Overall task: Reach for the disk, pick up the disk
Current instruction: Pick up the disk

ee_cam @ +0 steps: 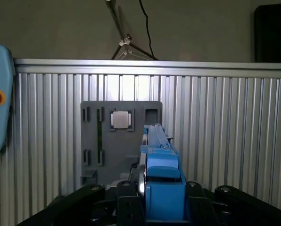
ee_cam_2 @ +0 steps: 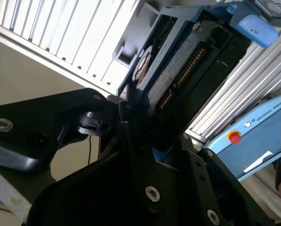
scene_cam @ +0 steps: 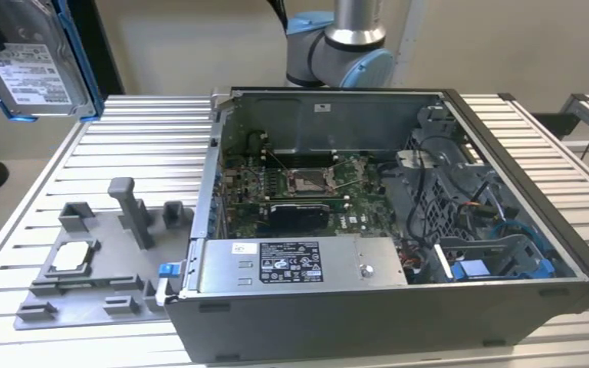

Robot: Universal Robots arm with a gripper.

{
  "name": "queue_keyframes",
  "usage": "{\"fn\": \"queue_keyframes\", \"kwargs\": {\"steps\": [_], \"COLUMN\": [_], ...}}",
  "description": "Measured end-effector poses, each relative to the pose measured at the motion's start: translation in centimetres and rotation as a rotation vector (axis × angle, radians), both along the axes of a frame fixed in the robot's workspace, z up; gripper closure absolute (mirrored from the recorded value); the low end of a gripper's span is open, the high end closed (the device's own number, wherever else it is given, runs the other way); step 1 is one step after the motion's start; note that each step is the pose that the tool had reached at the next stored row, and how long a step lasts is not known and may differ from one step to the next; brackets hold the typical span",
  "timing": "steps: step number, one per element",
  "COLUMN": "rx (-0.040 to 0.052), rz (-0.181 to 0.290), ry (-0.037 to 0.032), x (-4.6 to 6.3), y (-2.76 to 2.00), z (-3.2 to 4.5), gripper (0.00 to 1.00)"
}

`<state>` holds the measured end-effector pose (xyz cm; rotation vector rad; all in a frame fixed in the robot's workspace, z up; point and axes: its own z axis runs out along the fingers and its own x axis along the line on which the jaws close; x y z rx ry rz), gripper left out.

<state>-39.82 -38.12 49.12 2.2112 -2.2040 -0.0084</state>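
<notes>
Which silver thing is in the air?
The disk with the blue frame, held by the gripper. The chip lies on the grey tray; the box sits in the computer.

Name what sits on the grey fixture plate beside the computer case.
A small square processor chip lies in one recess of the grey fixture plate. In the first wrist view the disk, clamped in the hand, covers part of the plate.

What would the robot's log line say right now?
gripper: shut on disk | disk: held in air above table | pick: done
</notes>
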Motion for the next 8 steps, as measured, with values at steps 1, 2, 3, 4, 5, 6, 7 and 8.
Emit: {"fn": "queue_keyframes", "kwargs": {"steps": [1,2,3,4,5,6,7,8], "rx": [-0.0004,-0.0007,-0.0009,-0.0012,-0.0017,-0.0019,-0.0021,-0.0023], "rz": [0.000,0.000,0.000,0.000,0.000,0.000,0.000,0.000], "ry": [0.0012,0.0023,0.0046,0.0069,0.0088,0.0109,0.0133,0.0143], "x": [0.3,0.6,1.0,1.3,1.7,2.1,2.6,3.0], "y": [0.00,0.00,0.00,0.00,0.00,0.00,0.00,0.00], "z": [0.00,0.00,-0.01,0.00,0.00,0.00,0.00,-0.01], "gripper": [1.00,1.00,1.00,1.00,1.00,1.00,1.00,1.00]}}
